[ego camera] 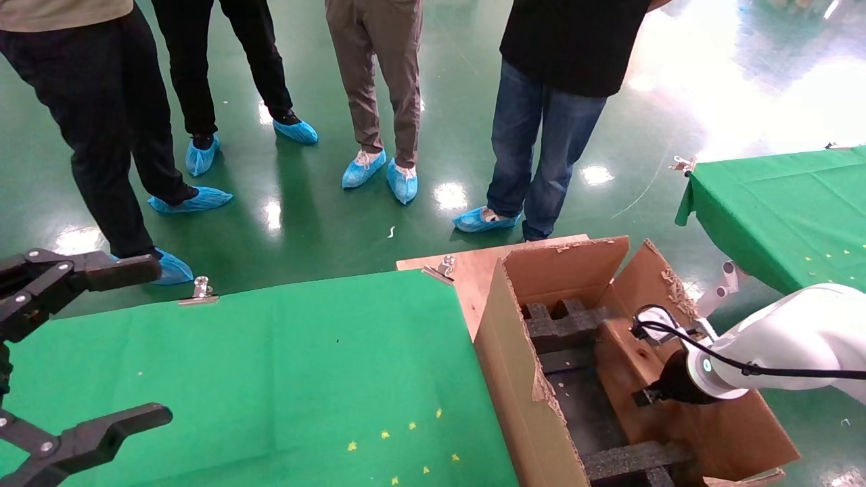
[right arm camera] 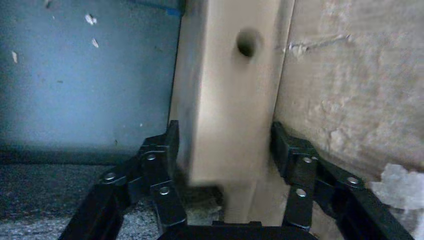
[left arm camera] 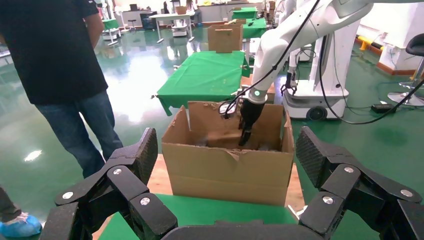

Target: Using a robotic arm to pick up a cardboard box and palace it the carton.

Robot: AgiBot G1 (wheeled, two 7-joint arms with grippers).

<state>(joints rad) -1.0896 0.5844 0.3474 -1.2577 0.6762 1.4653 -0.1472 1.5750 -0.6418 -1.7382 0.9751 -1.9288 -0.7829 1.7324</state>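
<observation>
My right arm [ego camera: 798,338], glossy white with a black wrist, reaches down into the carton [ego camera: 514,379], a large brown corrugated one with torn edges and black foam inserts [ego camera: 561,328]. My right gripper [ego camera: 649,396] is opening around the cardboard box [ego camera: 626,358], small and plain brown, low inside the carton against its right wall. In the right wrist view the fingers [right arm camera: 165,160] flank the box [right arm camera: 225,100], whose round hole [right arm camera: 248,42] shows. The left wrist view shows the carton [left arm camera: 227,170] and my right gripper [left arm camera: 245,137] in it. My left gripper [ego camera: 161,340] is open and empty at the left.
The carton stands on a wooden board [ego camera: 473,270] beside my green-clothed table [ego camera: 270,379], which has metal clips [ego camera: 201,291] on its far edge. Several people in blue shoe covers [ego camera: 402,179] stand beyond. A second green table [ego camera: 778,210] stands at the right.
</observation>
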